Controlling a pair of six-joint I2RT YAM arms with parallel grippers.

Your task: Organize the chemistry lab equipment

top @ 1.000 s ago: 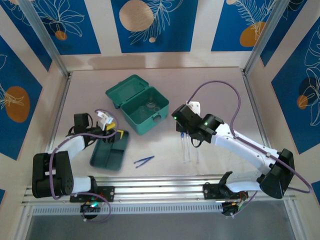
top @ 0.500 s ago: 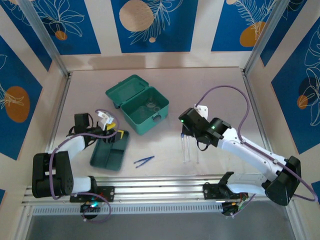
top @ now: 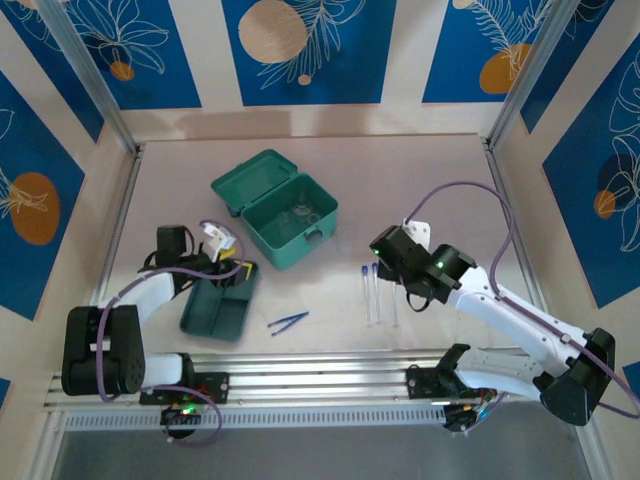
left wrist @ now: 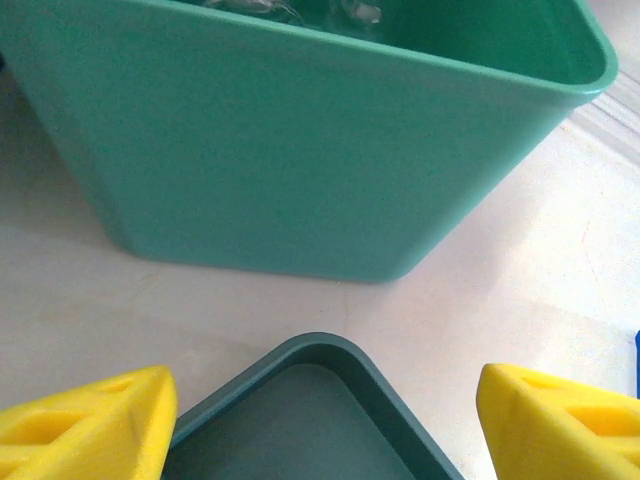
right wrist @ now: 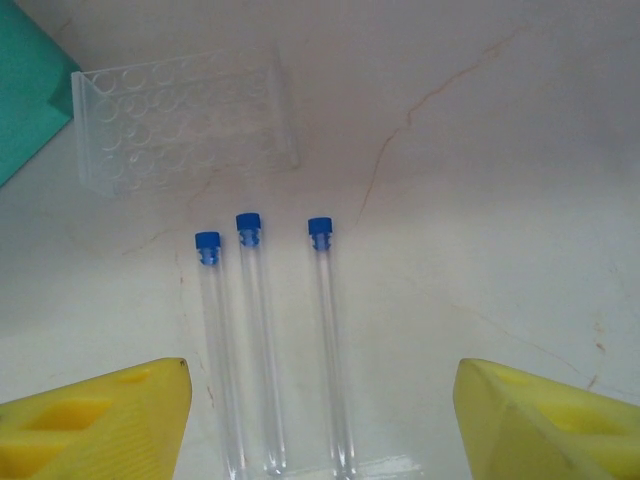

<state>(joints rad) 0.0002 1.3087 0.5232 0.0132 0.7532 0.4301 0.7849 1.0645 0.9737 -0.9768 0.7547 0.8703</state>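
Note:
The teal case (top: 262, 195) stands open at the middle back, with clear glassware (top: 300, 214) inside it. Three blue-capped tubes (right wrist: 255, 330) lie side by side on the table, caps pointing away from me. My right gripper (right wrist: 322, 368) hovers open above their lower ends and touches none of them. The dark-green tray (top: 218, 308) lies at the front left. My left gripper (left wrist: 325, 378) is open over the tray's far corner (left wrist: 330, 345), facing the case wall (left wrist: 300, 150). Blue tweezers (top: 288, 321) lie between the tray and the tubes (top: 372, 298).
A clear plastic rack (right wrist: 185, 125) lies just beyond the tube caps, next to the case's corner (right wrist: 25, 90). Metal rails border the table on the left, right and front. Bare table lies to the right of the tubes.
The right arm has pulled back from beside the case toward the front right and now hangs over the tubes. The left gripper has barely moved. Both stay open.

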